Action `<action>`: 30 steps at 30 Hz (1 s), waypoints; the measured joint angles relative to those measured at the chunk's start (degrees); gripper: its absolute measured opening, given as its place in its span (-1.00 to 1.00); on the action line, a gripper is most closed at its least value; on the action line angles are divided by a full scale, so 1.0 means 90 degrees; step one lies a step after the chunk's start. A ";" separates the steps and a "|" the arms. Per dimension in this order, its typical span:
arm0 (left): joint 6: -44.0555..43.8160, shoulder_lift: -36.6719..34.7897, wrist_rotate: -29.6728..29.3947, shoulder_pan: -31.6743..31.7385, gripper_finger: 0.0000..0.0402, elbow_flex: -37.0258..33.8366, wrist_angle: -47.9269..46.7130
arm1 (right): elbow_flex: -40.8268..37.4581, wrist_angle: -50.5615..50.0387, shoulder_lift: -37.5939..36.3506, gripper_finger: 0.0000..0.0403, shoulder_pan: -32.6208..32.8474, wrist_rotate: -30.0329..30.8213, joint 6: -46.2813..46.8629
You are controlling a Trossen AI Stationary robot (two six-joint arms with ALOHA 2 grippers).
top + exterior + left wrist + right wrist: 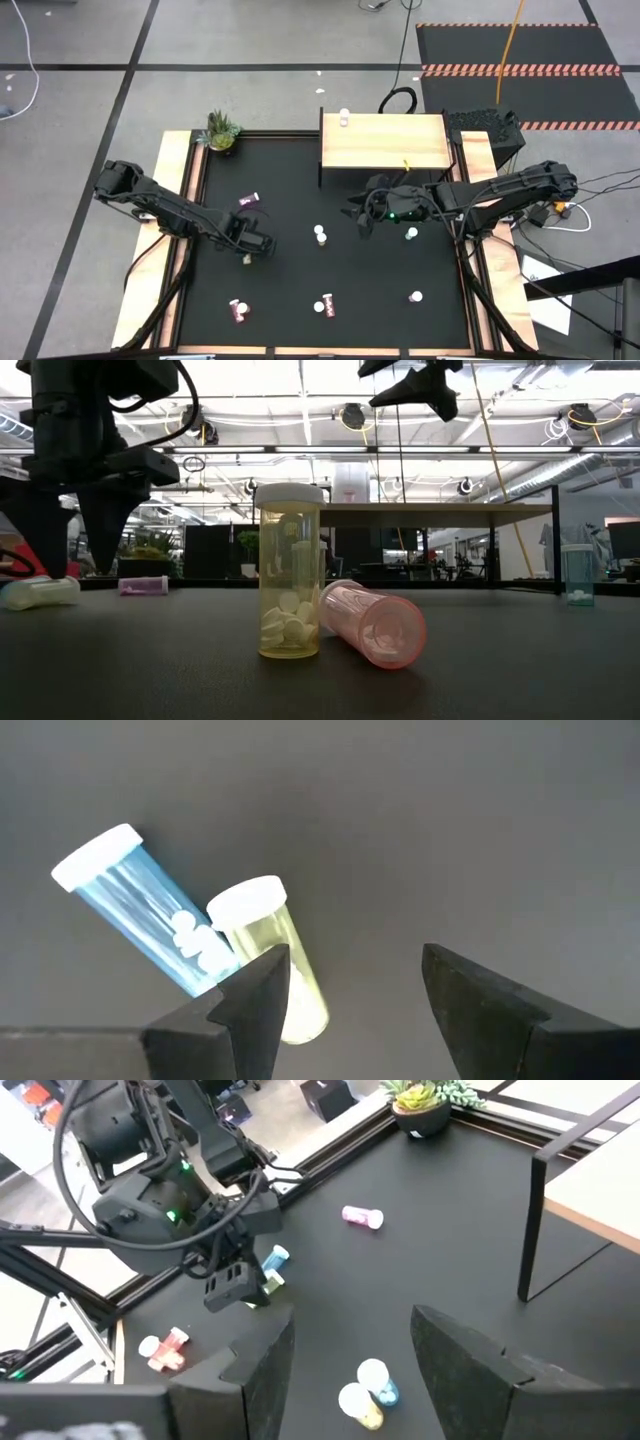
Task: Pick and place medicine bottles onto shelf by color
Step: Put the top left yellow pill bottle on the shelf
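Note:
My left gripper (255, 240) is open, fingers pointing down just above two bottles lying side by side on the table: a blue one (140, 915) and a yellow one (270, 950). One fingertip stands over the yellow bottle's body; the other is over bare table. My right gripper (365, 215) is open and empty, raised in front of the shelf (385, 145). One bottle (345, 120) stands on the shelf's far left corner. An upright yellow bottle (290, 575) and a lying pink one (375, 622) sit near the near edge.
Other bottles are scattered on the black table: a lying purple one (249, 200), two together at the middle (320, 235), a teal one (411, 235), one at near right (415, 296), two red ones at near left (238, 310). A potted plant (221, 132) stands at the far left corner.

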 joint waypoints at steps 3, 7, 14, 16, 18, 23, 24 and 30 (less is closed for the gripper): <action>-0.0135 0.0000 -0.0032 -0.0061 0.14 0.0000 0.0002 | 0.0000 -0.0092 0.0000 -0.04 0.0001 -0.0009 -0.0018; -0.0263 0.0026 -0.0095 -0.0125 0.14 -0.0002 0.0007 | -0.0002 -0.0215 0.0000 -0.04 0.0000 -0.0072 -0.0018; -0.0050 -0.0142 -0.0090 -0.0153 0.14 0.0049 -0.0083 | -0.0002 -0.0221 0.0000 -0.04 0.0000 -0.0165 -0.0102; 0.0062 -0.0163 -0.0092 -0.0153 0.14 0.0104 -0.0175 | -0.0002 -0.0222 0.0000 -0.04 0.0000 -0.0167 -0.0133; 0.0133 -0.0163 -0.0087 -0.0200 0.14 0.0112 -0.0251 | -0.0002 -0.0222 0.0000 -0.04 -0.0012 -0.0172 -0.0137; -0.0081 -0.0131 -0.0037 -0.0604 0.14 0.0112 -0.0380 | -0.0002 -0.0225 0.0000 -0.04 -0.0046 -0.0330 -0.0138; -0.0145 -0.0131 -0.0044 -0.0701 0.14 0.0112 -0.0431 | -0.0002 -0.0225 0.0000 -0.04 -0.0048 -0.0328 -0.0140; -0.0347 -0.0004 -0.0270 -0.1019 0.14 0.0053 -0.0520 | -0.0002 -0.0221 0.0000 -0.04 -0.0053 -0.0327 -0.0173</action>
